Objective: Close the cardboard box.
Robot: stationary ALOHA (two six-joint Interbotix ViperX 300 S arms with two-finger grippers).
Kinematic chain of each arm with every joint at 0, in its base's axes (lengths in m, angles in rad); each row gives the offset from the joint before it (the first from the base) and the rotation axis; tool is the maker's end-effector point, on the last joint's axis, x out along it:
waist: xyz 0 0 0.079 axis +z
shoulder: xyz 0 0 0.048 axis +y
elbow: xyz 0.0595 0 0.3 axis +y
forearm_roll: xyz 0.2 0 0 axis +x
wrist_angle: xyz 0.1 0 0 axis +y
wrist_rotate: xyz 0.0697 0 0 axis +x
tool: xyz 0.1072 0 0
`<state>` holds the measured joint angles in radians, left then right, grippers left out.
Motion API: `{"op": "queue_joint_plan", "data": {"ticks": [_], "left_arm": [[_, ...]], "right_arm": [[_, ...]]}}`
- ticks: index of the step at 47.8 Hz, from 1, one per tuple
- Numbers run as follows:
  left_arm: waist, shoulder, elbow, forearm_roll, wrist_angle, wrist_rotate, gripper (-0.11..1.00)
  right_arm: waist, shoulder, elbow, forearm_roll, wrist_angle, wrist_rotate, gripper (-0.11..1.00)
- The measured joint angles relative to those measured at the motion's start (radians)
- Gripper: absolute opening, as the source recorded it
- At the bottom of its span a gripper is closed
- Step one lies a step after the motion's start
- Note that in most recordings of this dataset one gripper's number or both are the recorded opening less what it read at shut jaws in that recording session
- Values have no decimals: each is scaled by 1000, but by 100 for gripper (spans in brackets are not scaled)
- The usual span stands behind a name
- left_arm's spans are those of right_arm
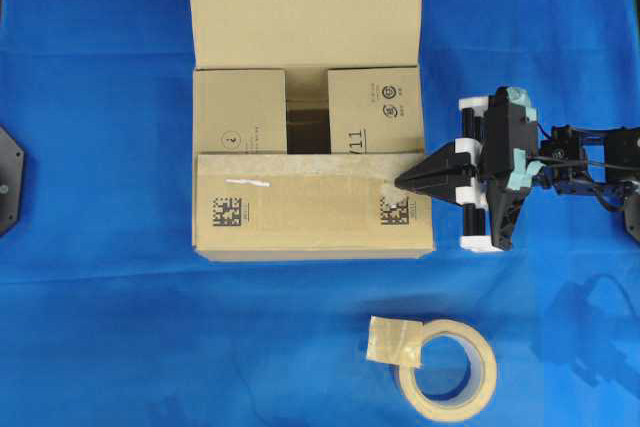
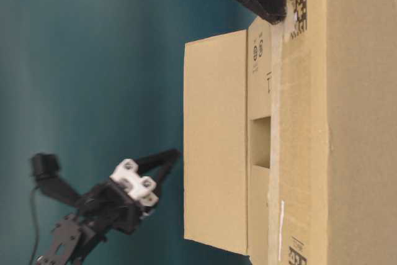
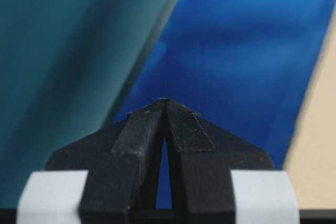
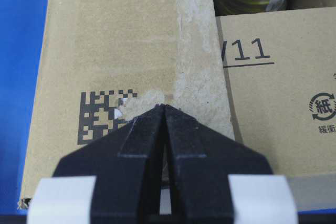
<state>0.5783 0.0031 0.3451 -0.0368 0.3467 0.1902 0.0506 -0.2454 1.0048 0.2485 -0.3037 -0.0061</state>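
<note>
Closed jaws of the right gripper (image 4: 164, 107) are pressed on the cardboard box's (image 1: 310, 212) near flap; far flap remains upright.

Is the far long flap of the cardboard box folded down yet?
No. The far flap stands open; the near flap and both short flaps lie folded, leaving a gap over the cardboard box.
</note>
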Motion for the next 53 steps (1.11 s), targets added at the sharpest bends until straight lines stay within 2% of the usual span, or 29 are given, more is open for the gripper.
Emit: {"op": "queue_joint_plan", "data": {"ticks": [11,21,34,53], "left_arm": [[-8,49,-21,-2,77,8,0],[-37,49,-23,-2,95,12,0],[-58,44,-49,0,183,9,0],[-163,-54,-60,2,293,-35,0]], "right_arm": [[0,0,0,0,0,-2,0],[2,0,0,0,-2,0,0],[0,0,0,-2,-5,-3,0],[2,0,0,0,-9,-2,0]]}}
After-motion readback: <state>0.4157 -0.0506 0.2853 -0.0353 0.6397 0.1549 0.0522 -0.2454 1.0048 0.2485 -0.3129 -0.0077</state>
